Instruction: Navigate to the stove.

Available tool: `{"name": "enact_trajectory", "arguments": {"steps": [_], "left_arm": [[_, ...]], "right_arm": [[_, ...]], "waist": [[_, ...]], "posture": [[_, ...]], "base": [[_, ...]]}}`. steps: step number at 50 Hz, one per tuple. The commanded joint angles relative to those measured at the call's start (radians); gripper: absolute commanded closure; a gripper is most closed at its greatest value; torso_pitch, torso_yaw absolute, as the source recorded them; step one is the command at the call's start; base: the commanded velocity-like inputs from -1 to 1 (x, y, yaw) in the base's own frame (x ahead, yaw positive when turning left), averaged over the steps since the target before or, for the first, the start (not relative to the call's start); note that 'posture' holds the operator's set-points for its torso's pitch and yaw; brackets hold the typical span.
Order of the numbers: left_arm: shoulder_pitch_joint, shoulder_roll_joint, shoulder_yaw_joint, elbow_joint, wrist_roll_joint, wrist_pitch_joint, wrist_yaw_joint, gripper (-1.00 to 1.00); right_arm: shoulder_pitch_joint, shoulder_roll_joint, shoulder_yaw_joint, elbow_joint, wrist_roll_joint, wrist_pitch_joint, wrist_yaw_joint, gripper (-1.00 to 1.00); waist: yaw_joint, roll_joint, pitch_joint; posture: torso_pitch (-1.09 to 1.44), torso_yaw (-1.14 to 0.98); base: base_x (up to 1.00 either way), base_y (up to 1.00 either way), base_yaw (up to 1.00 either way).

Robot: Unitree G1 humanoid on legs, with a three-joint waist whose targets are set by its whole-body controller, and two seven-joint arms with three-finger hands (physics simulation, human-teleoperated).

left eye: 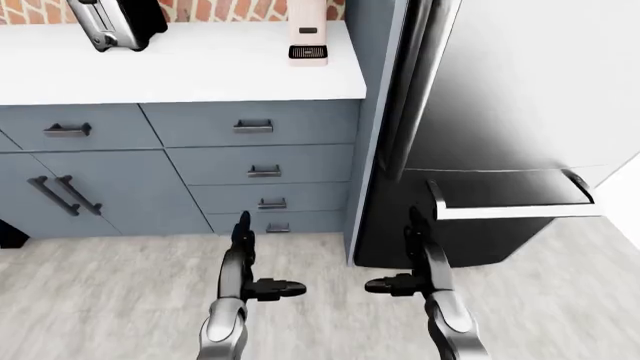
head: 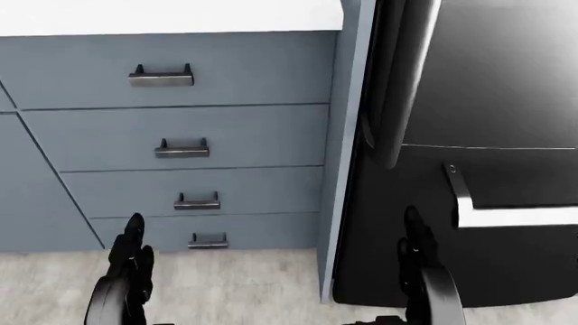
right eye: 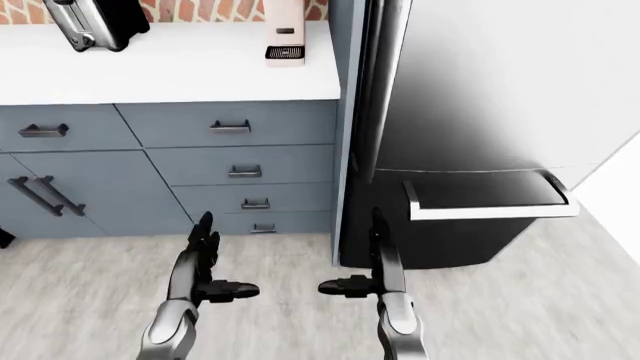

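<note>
1. Fridge (left eye: 510,112), steel, dark lower part, fills the right half of the left-eye view; long vertical door handle near its left edge, wide horizontal drawer handle (left eye: 510,206) lower down.
2. Bench (left eye: 200,71), white top, runs across the upper left of the left-eye view and butts against the blue-grey side panel beside the fridge. Brick wall strip above it at the top edge.
3. Blue-grey cabinets (left eye: 120,180) under the bench: a stack of four drawers (head: 181,135) just left of the fridge, each with a short dark handle; a door pair with two slanted bar handles further left.
4. Light wood-look floor (left eye: 110,300) across the bottom of both eye views.
5. Toaster (left eye: 115,22), chrome and black, on the bench at top left, cut off by the frame.
6. Pale coffee machine (left eye: 307,34) on the bench near its right end, top cut off.
7. Left hand (left eye: 250,266) low centre-left in the left-eye view, fingers spread, one pointing up and one sideways toward the other hand, holding nothing.
8. Right hand (left eye: 410,262) low centre-right, over the fridge's bottom edge, fingers likewise spread, empty. The two hands are apart, thumbs facing each other.
9. Stove: not visible in any view, so its place relative to either hand cannot be told.
</note>
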Motion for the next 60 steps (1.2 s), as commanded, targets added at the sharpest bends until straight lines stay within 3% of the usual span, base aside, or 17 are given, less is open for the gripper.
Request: {"name": "enact_trajectory", "arguments": {"steps": [1, 3, 4, 5, 7, 8, 21, 26, 30, 32, 33, 38, 41, 45, 49, 53, 60], "left_arm": [[-0.023, 0.002, 0.001, -0.109, -0.004, -0.032, 0.004, -1.00], [-0.032, 0.003, 0.004, -0.088, -0.004, -0.041, 0.005, -1.00], [-0.034, 0.004, 0.004, -0.082, -0.003, -0.044, 0.005, -1.00], [-0.034, 0.004, 0.004, -0.080, -0.004, -0.047, 0.003, -1.00], [-0.038, 0.005, 0.004, -0.071, -0.004, -0.050, 0.001, -1.00], [-0.038, 0.005, 0.005, -0.072, -0.004, -0.048, 0.002, -1.00], [-0.035, 0.004, 0.008, -0.093, -0.003, -0.026, 0.014, -1.00], [-0.043, 0.014, 0.044, -0.187, -0.055, -0.044, 0.028, -1.00], [-0.054, 0.023, 0.113, -0.507, -0.175, 0.203, 0.069, -1.00], [-0.074, 0.024, 0.141, -0.600, -0.216, 0.255, 0.094, -1.00], [-0.083, 0.035, 0.139, -0.616, -0.169, 0.222, 0.122, -1.00], [-0.119, 0.068, 0.193, -0.814, -0.240, 0.443, 0.161, -1.00], [-0.161, 0.096, 0.247, -0.936, -0.303, 0.557, 0.180, -1.00], [-0.196, 0.134, 0.322, -1.028, -0.426, 0.650, 0.220, -1.00], [-0.220, 0.183, 0.366, -1.079, -0.510, 0.714, 0.266, -1.00], [-0.215, 0.195, 0.368, -1.082, -0.528, 0.710, 0.278, -1.00], [-0.190, 0.188, 0.341, -1.068, -0.497, 0.685, 0.253, -1.00]], "right_arm": [[-0.038, -0.006, -0.002, -0.067, -0.001, -0.057, -0.001, -1.00], [-0.040, -0.006, -0.002, -0.063, -0.004, -0.056, -0.002, -1.00], [-0.042, -0.006, -0.002, -0.061, -0.003, -0.057, -0.001, -1.00], [-0.040, -0.006, -0.002, -0.063, -0.003, -0.057, -0.001, -1.00], [-0.040, -0.005, -0.001, -0.065, -0.005, -0.054, -0.002, -1.00], [-0.040, -0.005, -0.001, -0.065, -0.005, -0.054, -0.002, -1.00], [-0.040, -0.006, -0.001, -0.085, -0.010, -0.039, -0.002, -1.00], [-0.024, -0.007, -0.016, -0.268, 0.040, 0.071, 0.011, -1.00], [-0.024, -0.018, -0.045, -0.550, 0.082, 0.274, -0.002, -1.00], [-0.037, -0.028, -0.061, -0.663, 0.091, 0.360, -0.007, -1.00], [-0.046, -0.028, -0.071, -0.718, 0.102, 0.401, -0.010, -1.00], [-0.107, -0.051, -0.096, -0.930, 0.125, 0.612, -0.027, -1.00], [-0.195, -0.071, -0.152, -1.086, 0.166, 0.802, -0.049, -1.00], [-0.248, -0.130, -0.189, -1.134, 0.252, 0.872, -0.114, -1.00], [-0.265, -0.325, -0.251, -1.134, 0.604, 0.838, -0.372, -1.00], [-0.250, -0.459, -0.268, -1.135, 0.784, 0.768, -0.526, -1.00], [-0.224, -0.467, -0.261, -1.135, 0.781, 0.727, -0.534, -1.00]], "waist": [[-0.002, -0.008, -0.001], [0.007, -0.001, -0.061], [0.007, -0.001, -0.052], [0.007, -0.006, -0.017], [0.008, -0.007, -0.070], [0.008, -0.007, -0.075], [0.008, -0.003, -0.089], [0.009, -0.004, -0.092], [0.009, -0.004, -0.094], [0.008, -0.004, -0.090], [0.008, -0.005, -0.089], [0.009, -0.001, -0.088], [0.009, 0.001, -0.085], [0.009, 0.002, -0.071], [0.010, 0.000, -0.067], [0.014, -0.003, -0.058], [0.013, -0.010, -0.048]], "posture": [[0.00, 0.00], [0.00, 0.00], [0.00, 0.00], [0.00, 0.00], [0.00, 0.00], [0.00, 0.00], [0.00, 0.00], [0.00, 0.00], [0.00, 0.00], [0.00, 0.00], [0.00, 0.00], [0.00, 0.00], [0.00, 0.00], [0.00, 0.00], [0.00, 0.00], [0.00, 0.00], [0.00, 0.00]], "base": [[0.00, 0.00, 0.00], [0.00, 0.00, 0.00], [0.00, 0.00, 0.00], [0.00, 0.00, 0.00], [0.00, 0.00, 0.00], [0.00, 0.00, 0.00], [0.00, 0.00, 0.00], [0.00, 0.00, 0.00], [0.00, 0.00, 0.00], [0.00, 0.00, 0.00], [0.00, 0.00, 0.00], [0.00, 0.00, 0.00], [0.00, 0.00, 0.00], [0.00, 0.00, 0.00], [0.00, 0.00, 0.00], [0.00, 0.00, 0.00], [0.00, 0.02, 0.00]]}}
